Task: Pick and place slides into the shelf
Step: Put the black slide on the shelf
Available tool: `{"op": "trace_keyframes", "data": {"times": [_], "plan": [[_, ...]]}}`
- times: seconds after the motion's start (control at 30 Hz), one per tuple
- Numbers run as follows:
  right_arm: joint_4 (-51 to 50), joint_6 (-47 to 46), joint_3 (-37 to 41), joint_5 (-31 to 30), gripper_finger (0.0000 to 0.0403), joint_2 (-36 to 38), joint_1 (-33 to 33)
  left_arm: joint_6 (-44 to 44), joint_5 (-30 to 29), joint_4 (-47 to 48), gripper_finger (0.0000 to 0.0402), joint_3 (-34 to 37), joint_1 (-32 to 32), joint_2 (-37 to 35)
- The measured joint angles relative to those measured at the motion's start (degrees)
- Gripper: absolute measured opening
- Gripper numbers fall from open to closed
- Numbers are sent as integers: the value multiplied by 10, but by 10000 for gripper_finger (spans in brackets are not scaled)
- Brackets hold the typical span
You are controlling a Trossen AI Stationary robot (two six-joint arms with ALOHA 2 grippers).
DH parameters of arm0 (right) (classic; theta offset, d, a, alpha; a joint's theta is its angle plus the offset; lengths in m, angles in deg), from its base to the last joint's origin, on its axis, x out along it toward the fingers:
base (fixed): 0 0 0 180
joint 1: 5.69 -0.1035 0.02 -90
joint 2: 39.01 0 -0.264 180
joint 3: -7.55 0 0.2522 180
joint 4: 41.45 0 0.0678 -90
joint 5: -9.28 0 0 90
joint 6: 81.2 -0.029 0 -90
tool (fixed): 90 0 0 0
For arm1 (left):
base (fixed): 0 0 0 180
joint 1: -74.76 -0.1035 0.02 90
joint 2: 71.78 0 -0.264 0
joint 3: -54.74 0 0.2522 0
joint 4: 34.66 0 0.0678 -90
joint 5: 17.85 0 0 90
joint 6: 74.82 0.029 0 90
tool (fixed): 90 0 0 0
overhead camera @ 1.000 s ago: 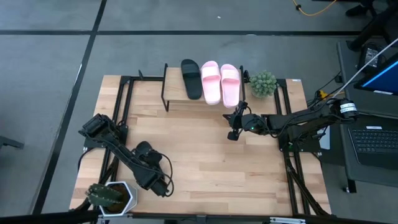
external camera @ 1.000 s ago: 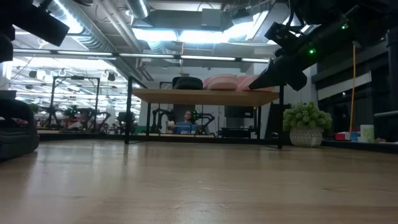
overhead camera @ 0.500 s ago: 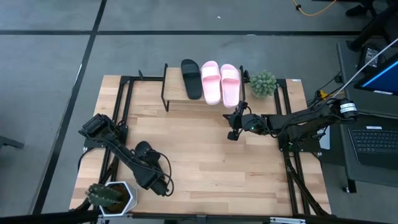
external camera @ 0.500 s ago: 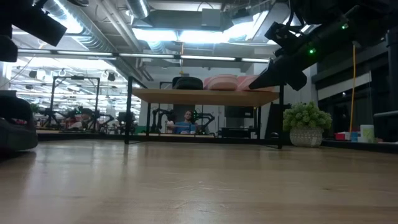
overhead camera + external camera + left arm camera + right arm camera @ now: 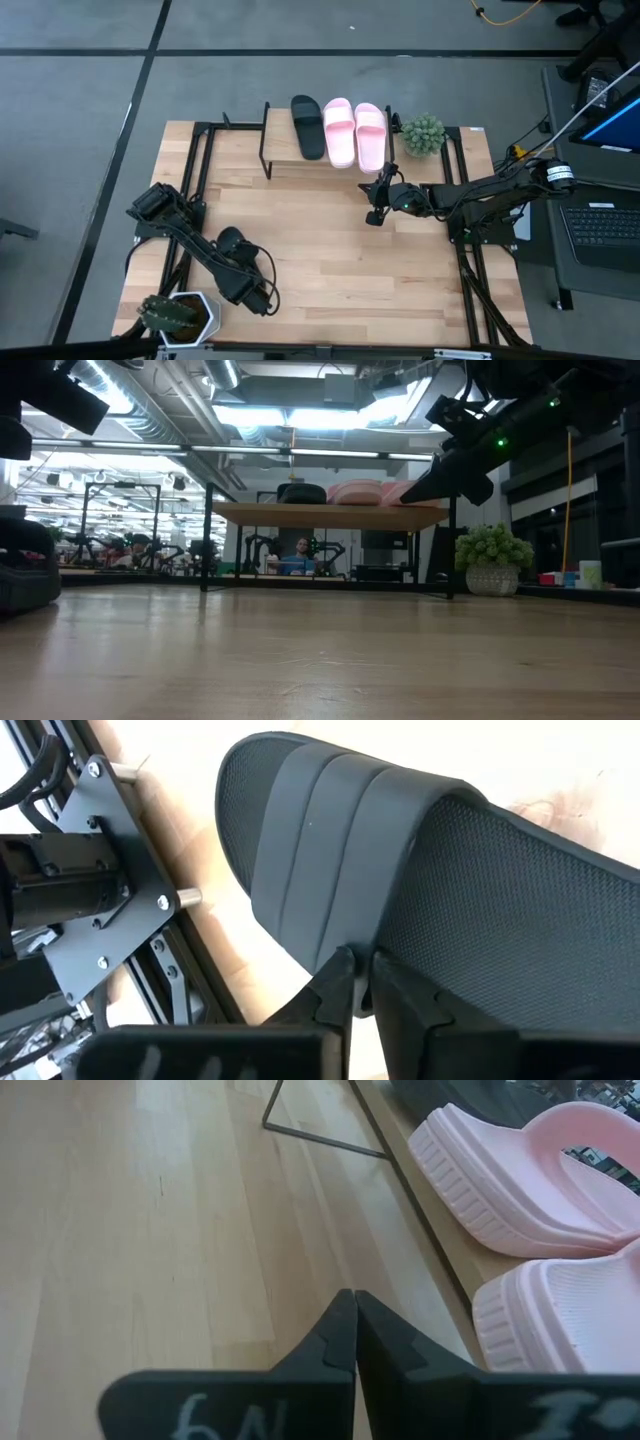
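Left gripper (image 5: pixel 357 982) jaws have narrowed at the black slide's edge; right gripper (image 5: pixel 355 1335) closed empty.

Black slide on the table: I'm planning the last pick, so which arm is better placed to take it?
Left. Its tool is right at the black slide, at the table's near-left corner; the right tool hangs by the shelf, far across.

- On my right wrist view, a handwritten mark stood upside down on the right gripper (image 5: pixel 352 1342); I read it as "N9".
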Motion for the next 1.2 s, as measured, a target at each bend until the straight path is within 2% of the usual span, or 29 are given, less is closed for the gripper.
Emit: {"op": "trace_keyframes", "data": {"times": [0.23, 0.5, 1.2], "plan": [[0, 0, 0, 0, 5, 0, 0, 0, -27, -2, 59, 0, 0, 0], [1, 0, 0, 0, 5, 0, 0, 1, -31, 3, 79, 0, 0, 0], [1, 0, 0, 0, 5, 0, 0, 14, -42, 10, 81, 0, -1, 0]]}}
